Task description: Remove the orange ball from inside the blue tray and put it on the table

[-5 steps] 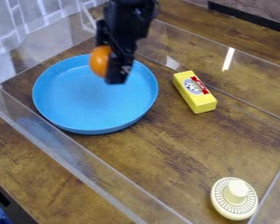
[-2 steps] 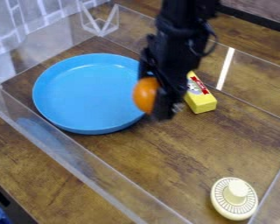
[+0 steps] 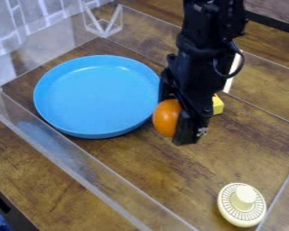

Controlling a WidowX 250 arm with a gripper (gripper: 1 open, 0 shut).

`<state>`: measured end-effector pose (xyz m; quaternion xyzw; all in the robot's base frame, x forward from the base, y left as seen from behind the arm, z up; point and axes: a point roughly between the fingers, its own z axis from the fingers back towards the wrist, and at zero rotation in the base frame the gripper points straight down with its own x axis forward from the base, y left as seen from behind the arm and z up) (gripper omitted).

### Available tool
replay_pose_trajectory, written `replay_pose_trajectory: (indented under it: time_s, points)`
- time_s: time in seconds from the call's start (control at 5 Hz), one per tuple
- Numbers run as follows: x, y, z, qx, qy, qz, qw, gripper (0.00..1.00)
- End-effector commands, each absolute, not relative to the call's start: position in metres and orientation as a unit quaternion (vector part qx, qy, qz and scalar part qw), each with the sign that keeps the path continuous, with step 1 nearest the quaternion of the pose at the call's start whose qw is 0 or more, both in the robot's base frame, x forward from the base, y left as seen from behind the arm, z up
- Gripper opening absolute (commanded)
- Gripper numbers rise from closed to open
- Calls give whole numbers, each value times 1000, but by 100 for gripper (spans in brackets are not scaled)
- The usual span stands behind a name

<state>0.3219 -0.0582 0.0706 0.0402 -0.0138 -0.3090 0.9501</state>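
The orange ball [image 3: 168, 118] hangs just past the right rim of the blue tray [image 3: 87, 95], low over the table [image 3: 123, 171]. My black gripper [image 3: 177, 125] comes down from the upper right and is shut on the orange ball, which shows on the fingers' left side. The round, shallow tray holds nothing. Whether the ball touches the wood, I cannot tell.
A yellow rectangular block [image 3: 216, 105] lies right behind the gripper, mostly hidden by it. A small cream ribbed disc [image 3: 241, 202] sits at the front right. Clear acrylic walls [image 3: 62, 144] run along the table's front-left and back edges.
The gripper has carried the orange ball from over the tray's back part rightward and down, past the tray's right rim, to just above the wood.
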Motion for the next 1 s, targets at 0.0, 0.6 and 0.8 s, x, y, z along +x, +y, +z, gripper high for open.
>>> replay_pose_trajectory:
  time_s: [0.0,0.6,0.8]
  points:
    - [323,-66,78,20,-36,-306,951,0]
    - [320,-77,61,-22,-38,-293,955,0]
    - [320,-82,56,-30,-40,-293,955,0]
